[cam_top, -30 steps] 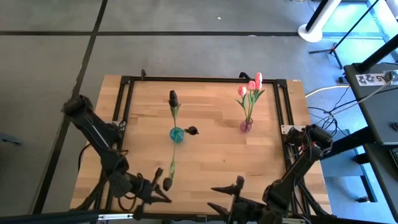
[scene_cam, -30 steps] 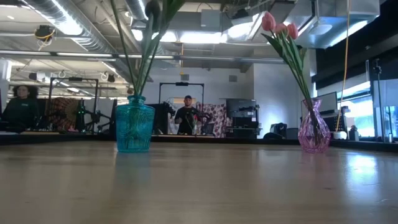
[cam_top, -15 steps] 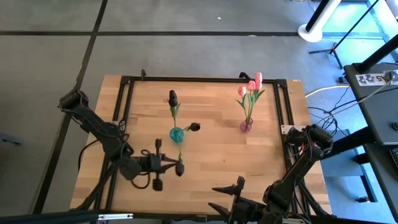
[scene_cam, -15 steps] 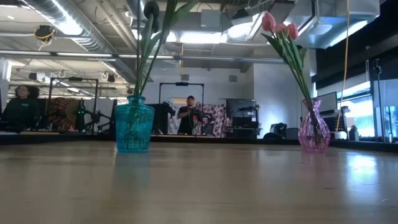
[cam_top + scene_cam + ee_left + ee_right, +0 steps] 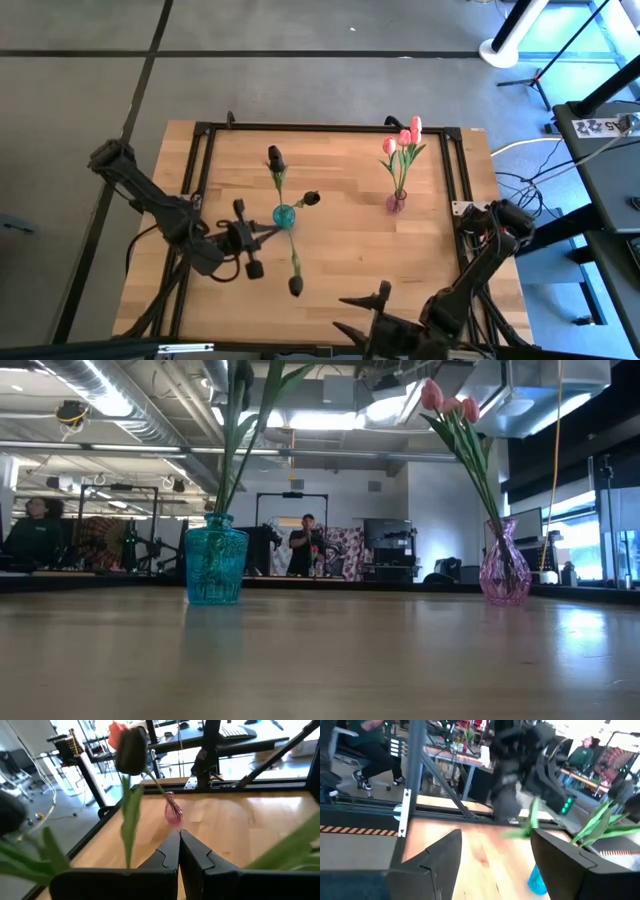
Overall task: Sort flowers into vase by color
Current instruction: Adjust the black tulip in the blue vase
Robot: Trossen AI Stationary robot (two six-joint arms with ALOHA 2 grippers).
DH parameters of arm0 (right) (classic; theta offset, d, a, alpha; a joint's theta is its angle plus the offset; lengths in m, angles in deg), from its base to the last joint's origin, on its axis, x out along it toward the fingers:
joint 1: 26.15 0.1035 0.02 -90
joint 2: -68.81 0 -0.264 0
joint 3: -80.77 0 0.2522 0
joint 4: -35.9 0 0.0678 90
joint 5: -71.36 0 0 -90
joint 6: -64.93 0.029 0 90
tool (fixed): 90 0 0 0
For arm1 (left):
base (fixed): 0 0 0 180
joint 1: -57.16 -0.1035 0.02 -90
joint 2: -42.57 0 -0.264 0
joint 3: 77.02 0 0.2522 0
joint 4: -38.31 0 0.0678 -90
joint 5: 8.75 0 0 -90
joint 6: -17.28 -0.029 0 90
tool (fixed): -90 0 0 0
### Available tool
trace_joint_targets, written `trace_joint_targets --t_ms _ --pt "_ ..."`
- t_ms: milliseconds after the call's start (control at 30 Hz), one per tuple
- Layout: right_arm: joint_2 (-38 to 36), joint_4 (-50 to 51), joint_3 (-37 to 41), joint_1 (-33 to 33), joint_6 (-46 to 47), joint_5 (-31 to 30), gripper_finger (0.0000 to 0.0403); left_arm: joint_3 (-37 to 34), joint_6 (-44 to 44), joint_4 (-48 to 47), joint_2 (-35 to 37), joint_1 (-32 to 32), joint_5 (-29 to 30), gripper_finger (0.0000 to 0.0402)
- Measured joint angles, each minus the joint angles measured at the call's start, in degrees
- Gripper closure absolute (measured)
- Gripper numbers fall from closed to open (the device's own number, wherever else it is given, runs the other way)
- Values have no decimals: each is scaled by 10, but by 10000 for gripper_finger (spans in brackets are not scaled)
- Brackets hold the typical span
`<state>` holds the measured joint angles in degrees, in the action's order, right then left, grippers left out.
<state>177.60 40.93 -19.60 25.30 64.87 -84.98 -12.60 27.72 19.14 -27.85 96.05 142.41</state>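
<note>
left gripper (image 5: 262, 236) is closed with nothing held, right beside the blue vase (image 5: 284, 215). one black flower's stem runs from the vase mouth toward the near edge of the table (image 5: 350, 250), head leaning out clear of the vase. from the wrist camera the fingers (image 5: 170, 852) are pressed together, with the dark head (image 5: 131, 751) and a leaf up in front.

right gripper (image 5: 372, 312) is parked at the near edge, jaws apart, nothing between them. blue vase shows past its fingers (image 5: 440, 860).

blue vase already holds three black flowers (image 5: 277, 158), one upright, one leaning right, one leaning toward the near edge. pink vase (image 5: 396, 203) on the right side holds the pink flowers (image 5: 404, 140). no loose flowers on the table that i can see.

step in hand, my read: adjusting the black flowers in the blue vase. they're all in already, stems in the vase and heads outward.

next move needs the left gripper opened and brought to the flower leaning toward the near edge, to adjust it in the vase. risk is knocking the other flowers or tipping the vase, since the gripper is very close to it.

writing: none readable on the vases or table. a small sign with dark marks sits on the bench (image 5: 600, 128) off to the right, too small to read.
</note>
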Motion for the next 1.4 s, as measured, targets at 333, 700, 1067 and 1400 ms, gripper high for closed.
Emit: trace_joint_targets --t_ms 333,700,1067,1400 --pt "0 199 0 -83 191 114 166 0 121 -153 -1 69 -61 400" --pt "0 217 0 -91 213 89 166 0 160 -158 -163 64 70 301" --pt "0 223 0 -91 223 89 166 0 55 -34 -226 -7 121 229" --pt "0 225 0 -91 223 105 166 0 66 52 -225 -53 140 319"
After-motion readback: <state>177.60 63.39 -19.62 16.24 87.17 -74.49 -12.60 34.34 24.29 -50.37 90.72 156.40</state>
